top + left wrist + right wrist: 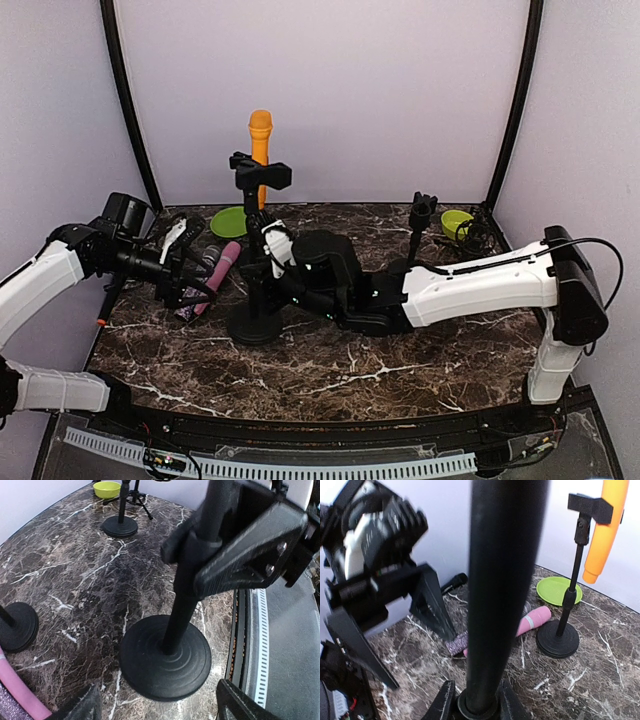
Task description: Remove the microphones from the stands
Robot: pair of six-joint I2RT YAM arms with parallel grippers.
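Microphone point(260, 130) — orange, upright in the clip of the back stand point(262, 176), near the rear wall point(340, 90). Right gripper point(477, 705) is pinched on the pole of a nearer stand point(167, 655). Left gripper point(157, 706) has its fingers spread wide, holding nothing, raised beside that stand. Tabletop point(400, 360) — dark marble pattern, white veins. Walls pale lilac, with black frame posts point(128, 110) in the corners. A pink microphone point(222, 262) lies flat.

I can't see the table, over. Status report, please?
Left gripper open, raised near pink microphone lying on table. Right gripper shut on stand pole. Orange microphone clipped in rear stand. Nothing seen blocking.
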